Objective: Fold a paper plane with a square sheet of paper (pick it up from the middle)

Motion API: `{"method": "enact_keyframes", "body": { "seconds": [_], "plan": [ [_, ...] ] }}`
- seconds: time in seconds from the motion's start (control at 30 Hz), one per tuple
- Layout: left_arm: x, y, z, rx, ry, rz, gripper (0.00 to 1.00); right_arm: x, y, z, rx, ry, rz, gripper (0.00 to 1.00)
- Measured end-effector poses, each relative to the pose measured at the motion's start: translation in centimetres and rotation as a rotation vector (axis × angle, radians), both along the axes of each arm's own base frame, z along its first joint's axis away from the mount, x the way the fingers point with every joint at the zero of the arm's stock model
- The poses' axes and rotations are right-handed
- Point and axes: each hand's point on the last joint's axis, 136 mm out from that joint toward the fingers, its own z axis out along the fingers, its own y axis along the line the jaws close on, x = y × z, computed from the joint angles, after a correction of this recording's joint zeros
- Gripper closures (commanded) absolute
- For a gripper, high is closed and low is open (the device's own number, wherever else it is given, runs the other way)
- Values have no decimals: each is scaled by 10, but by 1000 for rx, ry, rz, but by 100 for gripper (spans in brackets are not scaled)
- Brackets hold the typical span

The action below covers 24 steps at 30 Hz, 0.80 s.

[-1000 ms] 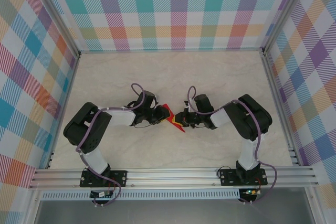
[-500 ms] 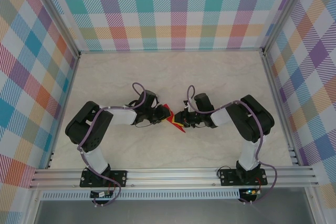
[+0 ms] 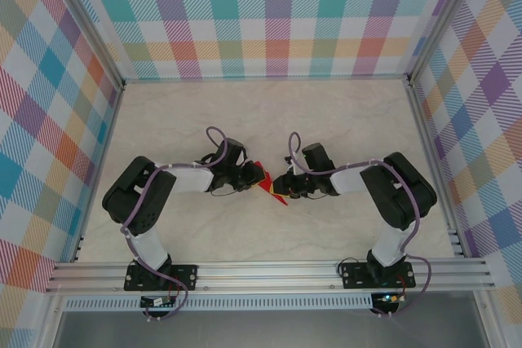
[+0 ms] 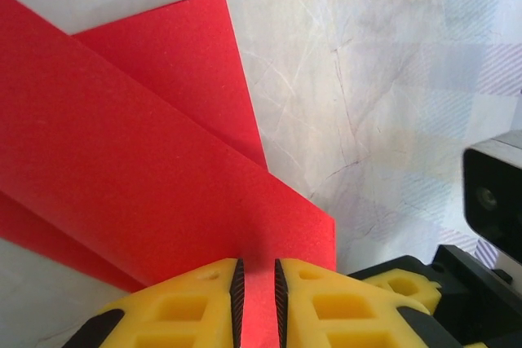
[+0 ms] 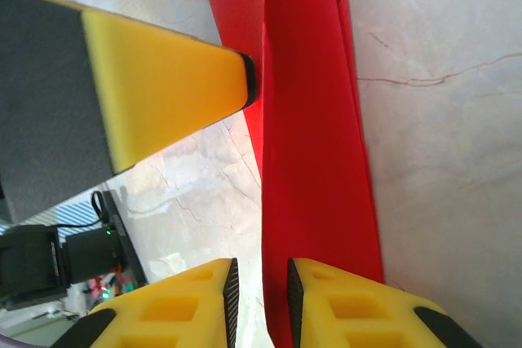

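scene: 2 arms meet nose to nose mid-table (image 3: 326, 120), red sheet of paper (image 4: 122, 160) between them
paper location: centre of the table, between the 2 grippers, low over the surface; can't tell whether any part rests on it
paper shape: no longer a flat square. Left wrist view shows 2 or more overlapping flaps with slanted edges; right wrist view shows a long narrow layered band
left gripper (image 4: 255, 283): jaws narrow, over the paper but not pinching it, red filling the slit
right gripper (image 5: 259, 299): jaws a thin slit apart, paper edge runs through against 1 pad, table shows in the rest of the slit, so it looks unclamped
cross view: a finger of the left gripper shows in the right wrist view, tip touching the paper
done (judged): pick-up and several folds, as the layers show
left (judged): a pointed tip shows, but no centre crease or 2 wings readable, so the final wing folds and shaping likely remain
progress guess: past halfway, not finished
risk: no firm grip, so the folds may spring open or the paper may swing
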Motion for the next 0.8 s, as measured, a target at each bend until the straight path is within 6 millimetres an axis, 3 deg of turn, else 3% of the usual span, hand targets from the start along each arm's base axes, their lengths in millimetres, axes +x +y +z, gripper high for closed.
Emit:
{"method": "enact_keyframes", "body": {
  "seconds": [0.33,0.8],
  "plan": [
    [1,1,-8,17,23,11,81,2,-10,0,-84,-138,60,72],
    [1,1,-8,18,28,13,81,4,2,4,-135,-249,150,74]
  ]
}}
